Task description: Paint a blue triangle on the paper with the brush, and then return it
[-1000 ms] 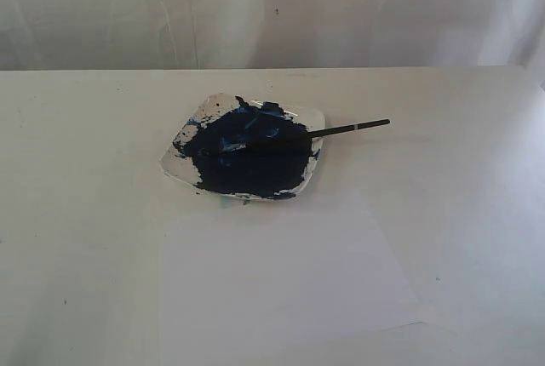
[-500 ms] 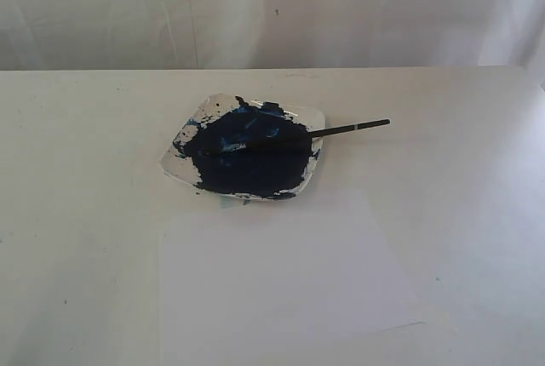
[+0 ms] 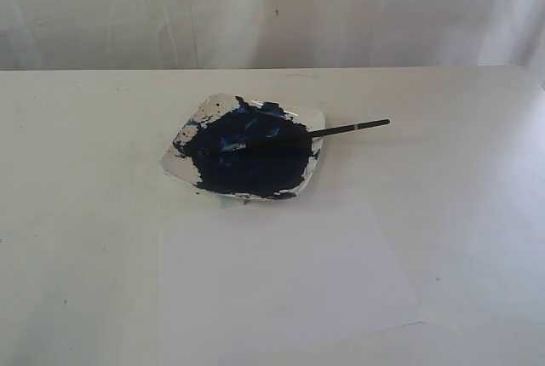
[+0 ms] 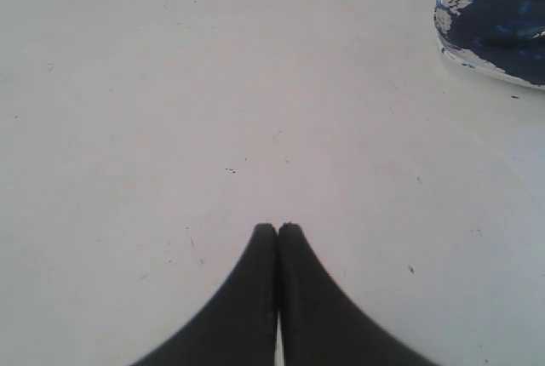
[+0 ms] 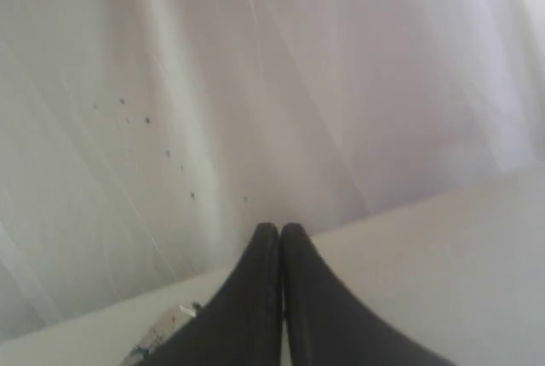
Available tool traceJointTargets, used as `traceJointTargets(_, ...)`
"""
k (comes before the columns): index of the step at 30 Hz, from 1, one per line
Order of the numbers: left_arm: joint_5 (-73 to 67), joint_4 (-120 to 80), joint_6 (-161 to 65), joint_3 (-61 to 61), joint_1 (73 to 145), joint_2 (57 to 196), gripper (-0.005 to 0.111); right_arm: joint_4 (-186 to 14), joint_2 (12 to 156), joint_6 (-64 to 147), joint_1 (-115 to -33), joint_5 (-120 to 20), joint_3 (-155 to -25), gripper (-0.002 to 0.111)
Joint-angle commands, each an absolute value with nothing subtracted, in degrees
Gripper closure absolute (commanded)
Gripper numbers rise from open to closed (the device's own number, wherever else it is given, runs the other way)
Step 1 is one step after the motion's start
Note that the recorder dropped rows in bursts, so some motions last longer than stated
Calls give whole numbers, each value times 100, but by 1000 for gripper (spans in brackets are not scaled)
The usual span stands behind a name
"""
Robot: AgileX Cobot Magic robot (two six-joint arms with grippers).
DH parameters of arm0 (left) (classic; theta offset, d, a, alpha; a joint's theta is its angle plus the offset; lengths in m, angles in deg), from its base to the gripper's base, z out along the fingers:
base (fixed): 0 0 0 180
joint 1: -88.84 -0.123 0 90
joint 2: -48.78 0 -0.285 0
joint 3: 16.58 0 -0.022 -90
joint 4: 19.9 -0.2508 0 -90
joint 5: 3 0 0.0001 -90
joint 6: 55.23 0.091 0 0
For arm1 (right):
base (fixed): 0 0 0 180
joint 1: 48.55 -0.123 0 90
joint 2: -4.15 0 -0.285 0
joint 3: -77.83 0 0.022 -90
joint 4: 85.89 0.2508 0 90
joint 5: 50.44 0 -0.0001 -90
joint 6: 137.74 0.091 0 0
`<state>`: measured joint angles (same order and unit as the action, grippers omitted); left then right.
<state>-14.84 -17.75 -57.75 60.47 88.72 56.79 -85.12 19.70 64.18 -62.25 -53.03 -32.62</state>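
The brush [image 3: 349, 128] lies across the small square plate [image 3: 182, 138], its bristle end sunk in the dark navy paint blob [image 3: 251, 157] and its black handle sticking out past the plate's right rim. The paper [image 3: 281, 277] lies flat in front of the plate, blank, with no blue triangle on it. Neither arm shows in the exterior view. My left gripper [image 4: 278, 227] is shut and empty above bare table, the plate [image 4: 444, 21] far off at one corner. My right gripper [image 5: 279, 227] is shut and empty too, facing the white backdrop.
A white table [image 3: 77, 170] carries everything, with a creased white cloth backdrop [image 3: 341, 8] behind its far edge. A sliver of the plate's rim [image 5: 157, 334] shows beside the right fingers.
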Motion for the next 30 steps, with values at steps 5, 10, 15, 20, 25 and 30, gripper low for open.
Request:
traceJointTargets(5, -1494, -1740, -5789, 6064, 8909, 5657, 107, -7466, 5324, 6503, -6661, -4048, -5160, 108)
traceJointTargets(10, -1494, -1740, -5789, 6064, 8909, 5657, 107, -6894, 7588, 5855, -7565, -4885, -6092, 108)
traceJointTargets(15, -1494, -1740, -5789, 6064, 8909, 5657, 107, -6903, 9589, 6298, -8017, -5382, -7172, 108)
traceJointTargets(20, -1494, -1740, -5789, 6064, 8909, 5657, 107, -6250, 10856, 8520, -7646, -5306, -8025, 108)
traceJointTargets(25, -1494, -1740, -5789, 6064, 8909, 5657, 107, -6116, 11518, 8658, -7646, -5347, -8744, 86)
traceJointTargets(30, -1494, -1740, -5789, 6064, 8909, 5657, 107, -5846, 11852, 9567, -7646, -5377, -8948, 60)
